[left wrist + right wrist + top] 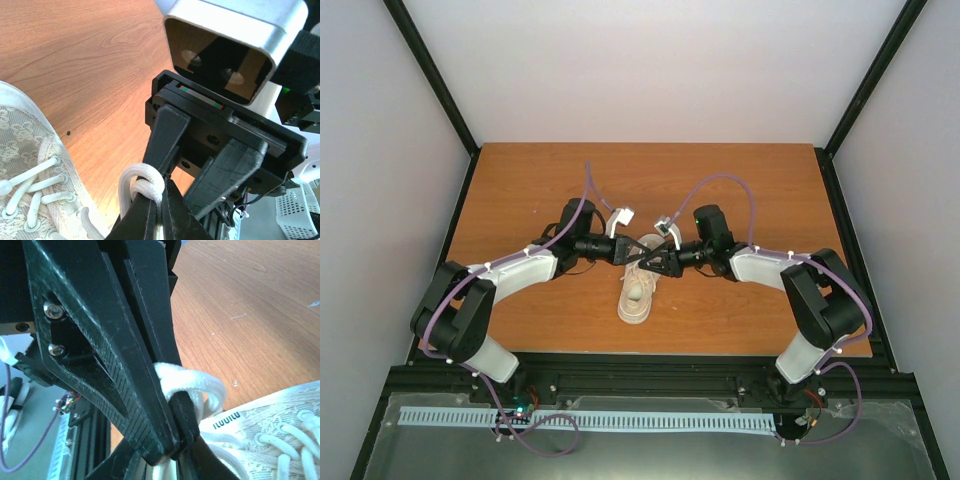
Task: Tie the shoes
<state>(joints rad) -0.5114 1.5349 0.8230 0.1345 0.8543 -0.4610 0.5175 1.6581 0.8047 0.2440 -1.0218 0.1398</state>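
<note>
Two grippers meet over the far half of the shoe (pixel 636 300), which lies lengthwise at the middle of the table (pixel 520 190), one end pointing toward the arm bases. The left gripper (pixel 162 197) has its fingers pressed together, pinching a loop of lace (pixel 142 184) that wraps over the tips. The right gripper (pixel 175 440) comes in from the opposite side. Its fingers also close to a point, with a fold of the same pale lace wedged between them.

Handling, as a judgement: the shoe looks small and light, with a soft fabric upper, so it is likely to slide or lift on the smooth wood when a lace is pulled. Pull level and in opposite directions, not upward. The lace is round, limp woven cord. It should hold no shape once released and may slip through hard fingers. Take hold on the free lace above the eyelets (pixel 55 161), near the crossing, never on the upper.

Obstructions: the two sets of fingers are touching or nearly so, and each fills much of the other's wrist view, so the crossing itself is mostly hidden. Whether a knot is formed cannot be told. Purple cables (pixel 588 190) arc above both forearms, well apart from the lace. A black rail (pixel 650 375) and a white slotted strip (pixel 590 420) run along the near edge at the arm bases, apart from the shoe.
</note>
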